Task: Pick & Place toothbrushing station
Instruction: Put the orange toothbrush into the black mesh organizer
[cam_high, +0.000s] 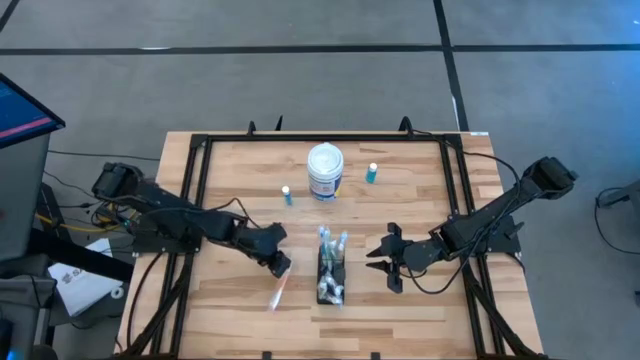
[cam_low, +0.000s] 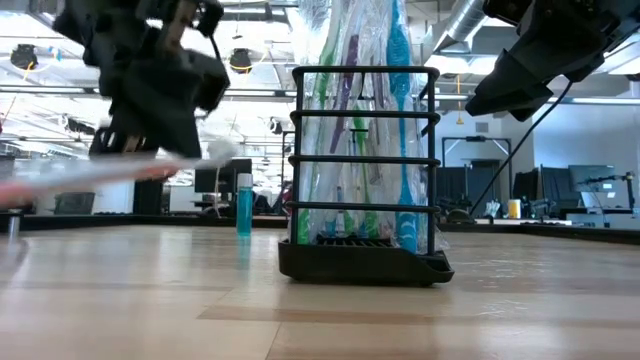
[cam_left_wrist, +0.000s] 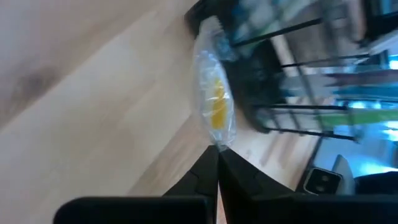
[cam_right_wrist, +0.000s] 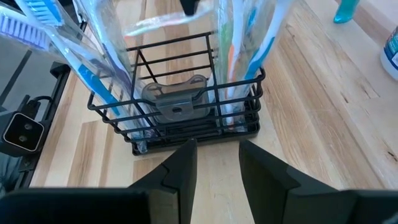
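Toothbrushing station (cam_high: 330, 272) half-blurred in left wrist view; wrapped brushes (cam_right_wrist: 245, 37) cut off.

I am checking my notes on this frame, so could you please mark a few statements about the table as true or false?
1. The black wire toothbrush holder stands between the two grippers. True.
2. The left gripper is empty. False: it is shut on a wrapped toothbrush.
3. The right gripper is open. True.
4. The white round tub with a blue label lies tipped over. False: it stands upright.
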